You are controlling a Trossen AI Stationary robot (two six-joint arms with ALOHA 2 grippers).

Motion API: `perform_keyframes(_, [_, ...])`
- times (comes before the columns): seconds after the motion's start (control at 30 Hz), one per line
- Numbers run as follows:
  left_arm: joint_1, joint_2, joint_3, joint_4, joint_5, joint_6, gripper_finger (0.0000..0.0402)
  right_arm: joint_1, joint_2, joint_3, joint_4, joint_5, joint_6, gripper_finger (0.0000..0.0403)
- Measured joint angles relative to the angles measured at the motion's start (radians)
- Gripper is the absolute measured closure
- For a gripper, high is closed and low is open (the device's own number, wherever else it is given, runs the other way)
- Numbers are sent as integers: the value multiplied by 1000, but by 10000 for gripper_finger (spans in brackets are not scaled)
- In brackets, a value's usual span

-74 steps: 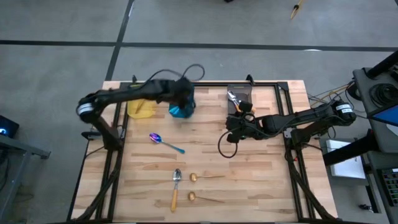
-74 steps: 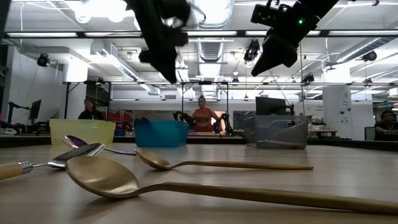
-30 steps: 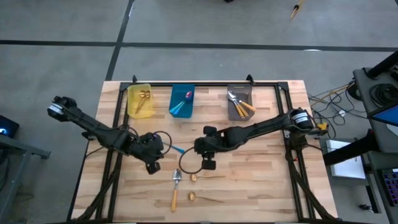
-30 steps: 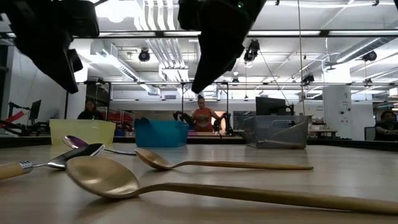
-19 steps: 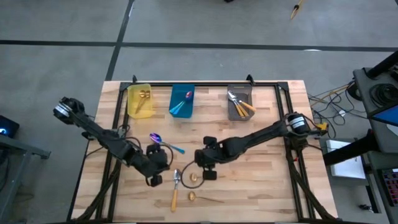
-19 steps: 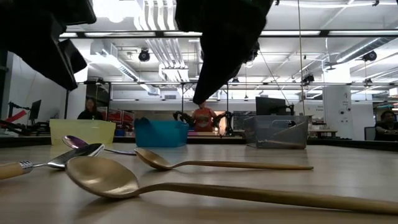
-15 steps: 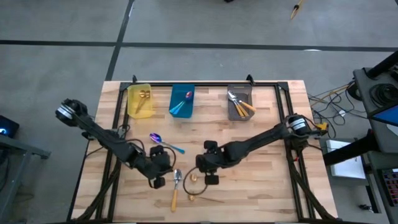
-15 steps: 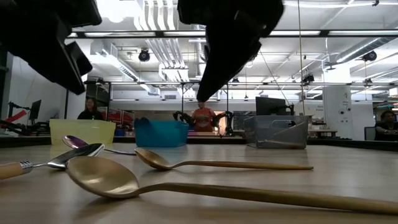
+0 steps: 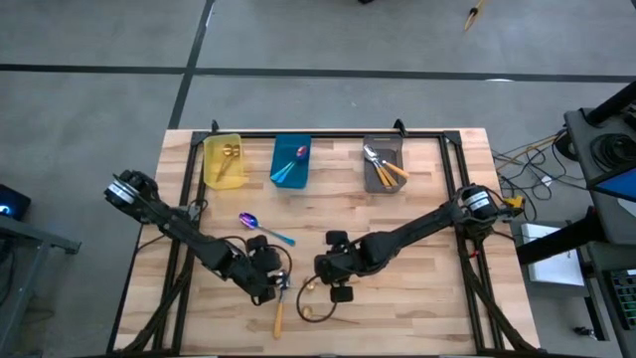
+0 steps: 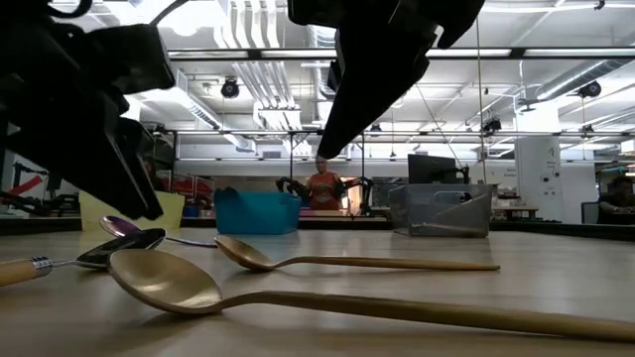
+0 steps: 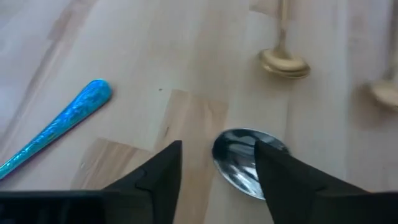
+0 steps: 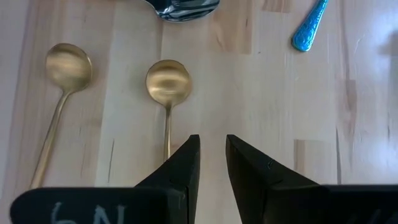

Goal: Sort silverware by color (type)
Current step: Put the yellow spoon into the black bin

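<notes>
Several spoons lie flat on the wooden table. My left gripper (image 11: pixel 217 174) stands open low over the silver spoon with the orange handle (image 9: pixel 278 316); its fingers are on either side of the silver bowl (image 11: pixel 242 160), and no touch shows. My right gripper (image 12: pixel 212 163) hangs open by a narrow gap above the handle of a gold spoon (image 12: pixel 168 81). A second gold spoon (image 12: pixel 67 68) lies beside that one. The purple spoon with the teal handle (image 9: pixel 263 230) lies farther back.
A yellow bin (image 9: pixel 223 162), a blue bin (image 9: pixel 290 162) and a grey bin (image 9: pixel 384 164) stand in a row at the table's far edge, each with spoons in it. A cable loop (image 9: pixel 316 310) hangs under the right arm. People stand in the room behind.
Both arms have swung toward the table's near edge and come down. My left gripper has gone from the blue bin to the silver spoon's bowl. My right gripper has moved over the gold spoons. No spoon has moved.
</notes>
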Motion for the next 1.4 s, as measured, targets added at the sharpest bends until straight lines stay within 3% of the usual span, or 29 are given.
perform_keyframes(0.2, [0,51,0,58,-2,17,195,0,0,0,2,2,-9,335])
perform_keyframes(0.53, [-1,98,0,80,6,7,212,0,3,-4,43,2,-10,335])
perform_keyframes(0.73, [-6,126,0,90,4,-16,254,-1,13,-8,78,4,-31,335])
perform_keyframes(1.13, [-7,148,-4,68,-33,-46,393,-13,21,-14,98,3,-36,335])
perform_keyframes(1.4, [-8,108,-8,-20,-79,-88,401,-14,21,-15,98,3,-47,335])
